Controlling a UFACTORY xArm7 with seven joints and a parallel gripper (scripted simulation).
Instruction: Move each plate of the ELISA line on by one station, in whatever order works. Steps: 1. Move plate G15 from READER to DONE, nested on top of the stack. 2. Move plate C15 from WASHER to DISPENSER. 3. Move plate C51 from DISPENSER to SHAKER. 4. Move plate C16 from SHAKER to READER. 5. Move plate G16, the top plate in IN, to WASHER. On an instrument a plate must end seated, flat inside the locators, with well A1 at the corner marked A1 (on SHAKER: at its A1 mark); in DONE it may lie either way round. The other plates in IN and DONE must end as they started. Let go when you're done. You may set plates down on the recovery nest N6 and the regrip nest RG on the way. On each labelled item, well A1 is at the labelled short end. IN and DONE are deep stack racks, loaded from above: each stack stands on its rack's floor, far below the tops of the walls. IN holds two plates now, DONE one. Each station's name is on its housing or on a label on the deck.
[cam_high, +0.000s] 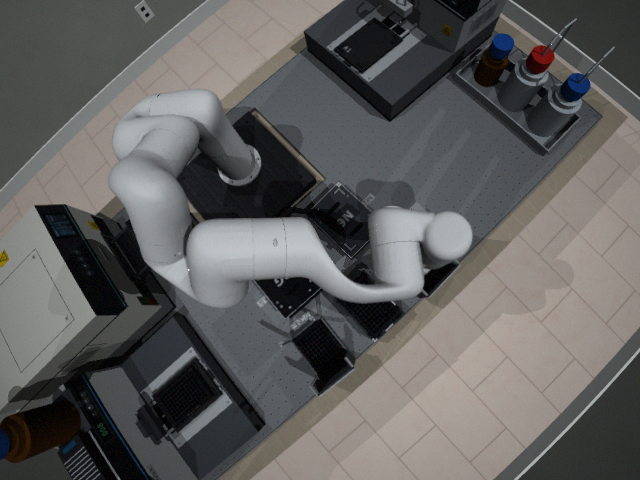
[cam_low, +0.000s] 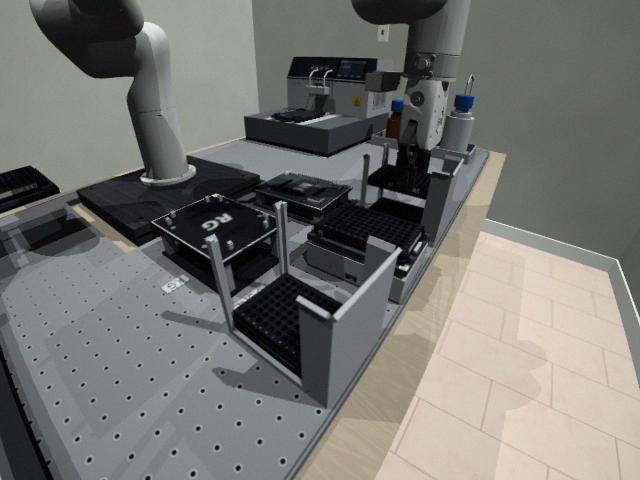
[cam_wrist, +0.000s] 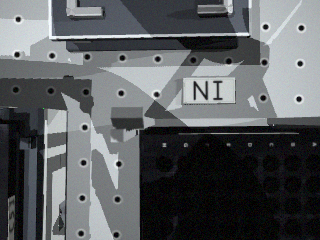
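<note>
While the perforated grey worktop (cam_low: 129, 372) sits on a tan bench over beige floor tiles with grey walls behind, the end effector (cam_low: 412, 167) reaches down into the IN rack (cam_low: 439, 198), clamped on the top plate G16 (cam_low: 393, 178), raised above the rack floor. IN label (cam_wrist: 208, 90) lies just beyond the plate. Nearest rack (cam_low: 341, 335) holds a stack of black plates (cam_low: 268, 315).

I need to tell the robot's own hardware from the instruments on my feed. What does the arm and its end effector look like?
The arm is smooth, glossy pale grey-white, built of fat rounded tubular links with thin seam lines at the joints and no visible external cables. Its foot ends in a lighter ring flange on a black square base plate. The end effector has a white body with a dark round fitting and dark fingers.
</note>
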